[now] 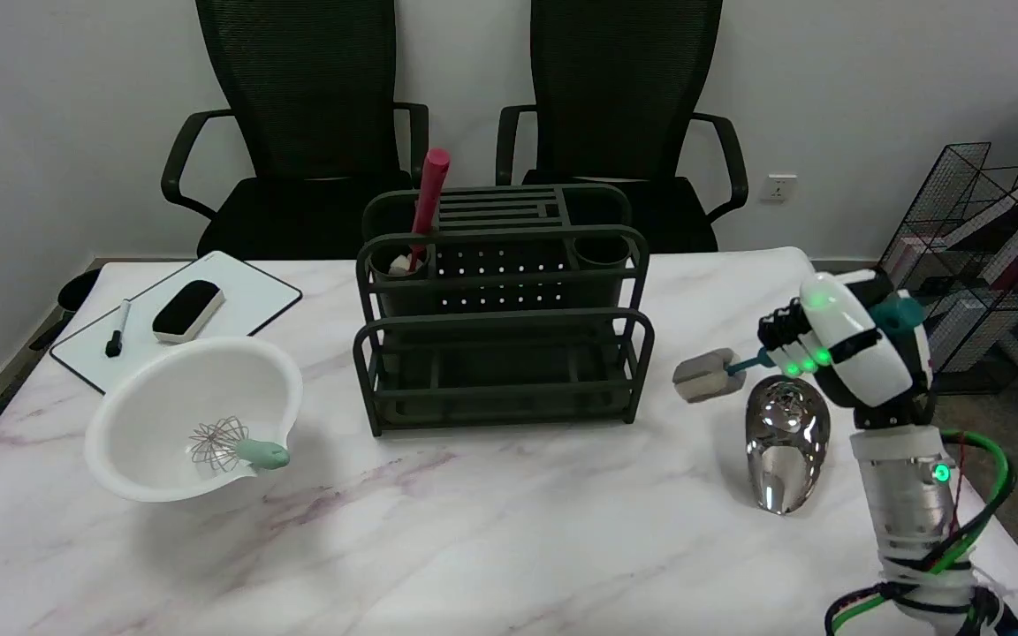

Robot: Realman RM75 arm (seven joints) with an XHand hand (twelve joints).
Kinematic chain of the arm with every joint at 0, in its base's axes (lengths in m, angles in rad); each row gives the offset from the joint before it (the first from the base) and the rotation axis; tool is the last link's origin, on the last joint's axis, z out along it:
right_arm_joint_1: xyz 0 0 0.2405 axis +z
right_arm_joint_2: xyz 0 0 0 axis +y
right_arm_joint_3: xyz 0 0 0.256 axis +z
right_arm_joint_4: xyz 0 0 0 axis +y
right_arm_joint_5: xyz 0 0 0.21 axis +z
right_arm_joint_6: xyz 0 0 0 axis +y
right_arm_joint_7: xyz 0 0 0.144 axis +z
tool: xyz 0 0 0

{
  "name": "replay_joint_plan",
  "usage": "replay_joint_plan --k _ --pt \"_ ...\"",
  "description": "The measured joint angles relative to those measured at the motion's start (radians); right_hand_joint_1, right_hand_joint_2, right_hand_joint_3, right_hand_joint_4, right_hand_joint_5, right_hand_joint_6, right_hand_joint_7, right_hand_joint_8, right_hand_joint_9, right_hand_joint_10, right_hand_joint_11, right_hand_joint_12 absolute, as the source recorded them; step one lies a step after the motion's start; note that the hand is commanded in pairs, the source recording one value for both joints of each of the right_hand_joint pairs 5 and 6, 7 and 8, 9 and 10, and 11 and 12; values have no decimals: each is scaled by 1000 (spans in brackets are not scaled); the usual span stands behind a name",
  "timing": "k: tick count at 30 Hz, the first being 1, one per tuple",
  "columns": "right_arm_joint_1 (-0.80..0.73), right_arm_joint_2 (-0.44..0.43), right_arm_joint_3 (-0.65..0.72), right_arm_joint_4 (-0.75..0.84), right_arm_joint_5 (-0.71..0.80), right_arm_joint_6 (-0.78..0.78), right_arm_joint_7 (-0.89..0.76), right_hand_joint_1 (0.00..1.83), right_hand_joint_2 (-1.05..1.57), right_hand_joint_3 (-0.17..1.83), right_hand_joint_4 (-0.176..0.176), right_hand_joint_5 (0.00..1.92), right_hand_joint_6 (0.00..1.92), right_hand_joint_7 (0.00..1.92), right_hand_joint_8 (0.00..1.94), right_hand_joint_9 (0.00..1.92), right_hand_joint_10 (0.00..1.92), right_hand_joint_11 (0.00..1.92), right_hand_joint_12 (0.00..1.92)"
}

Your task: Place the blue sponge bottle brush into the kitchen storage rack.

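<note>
An office: mesh desk chairs [624, 115], a whiteboard [235, 305], and a wire rack of binders [995, 238].

rack [504, 353] dark green; brush [710, 374] grey sponge, teal handle; hand [836, 340] white and black, green lights; table [474, 539] white marble, purplish veins; bowl [164, 415] white; whisk [235, 446] mint handle; stick [429, 199] red; scoop [785, 442] mirrored silver

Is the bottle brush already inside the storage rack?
No. The right hand holds the bottle brush in the air, to the right of the storage rack.
</note>
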Motion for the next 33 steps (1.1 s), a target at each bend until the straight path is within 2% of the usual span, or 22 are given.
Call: replay_joint_plan --k 17,22,33 --pt "127 92 212 -21 35 -301 120 962 1571 479 0 1920 1920 1920 1920 1920 1920 1920 1920" --pt "157 118 283 -25 20 -405 144 985 1571 409 0 1920 1920 1920 1920 1920 1920 1920 1920" --pt "225 175 400 4 -37 -640 181 984 1571 399 0 1920 1920 1920 1920 1920 1920 1920 1920"
